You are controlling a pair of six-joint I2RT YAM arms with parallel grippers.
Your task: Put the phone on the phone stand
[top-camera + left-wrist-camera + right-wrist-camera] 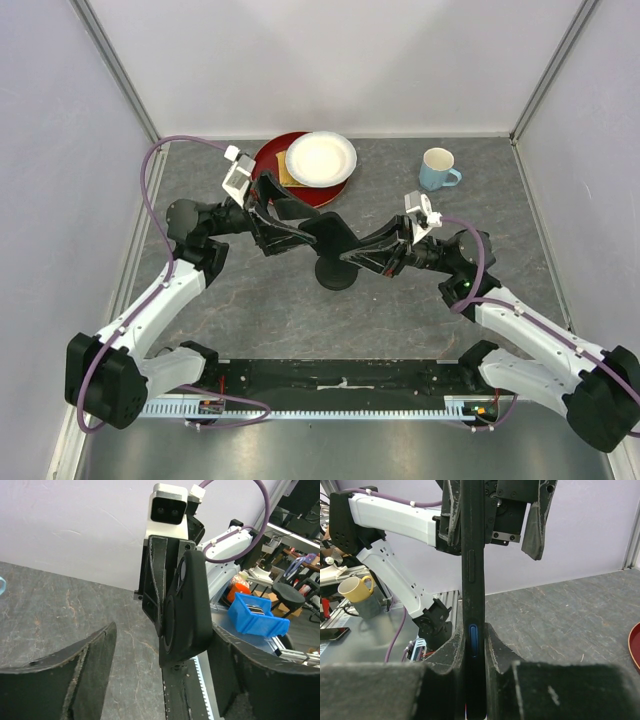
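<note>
The phone (335,238) is black and hangs in mid-air over the middle of the table, between both grippers. In the right wrist view the phone (472,570) stands edge-on. My right gripper (472,630) is shut on its near end, one finger on each face. My left gripper (162,630) is open, with its fingers wide apart on either side of the phone's (195,605) far end. The phone stand's round black base (337,276) sits on the table right below the phone. Its post and head are hidden by the phone.
A white plate (320,158) lies on a red plate (272,152) at the back centre. A blue mug (438,168) stands at the back right. White walls close the table on three sides. A black rail (340,375) runs along the near edge.
</note>
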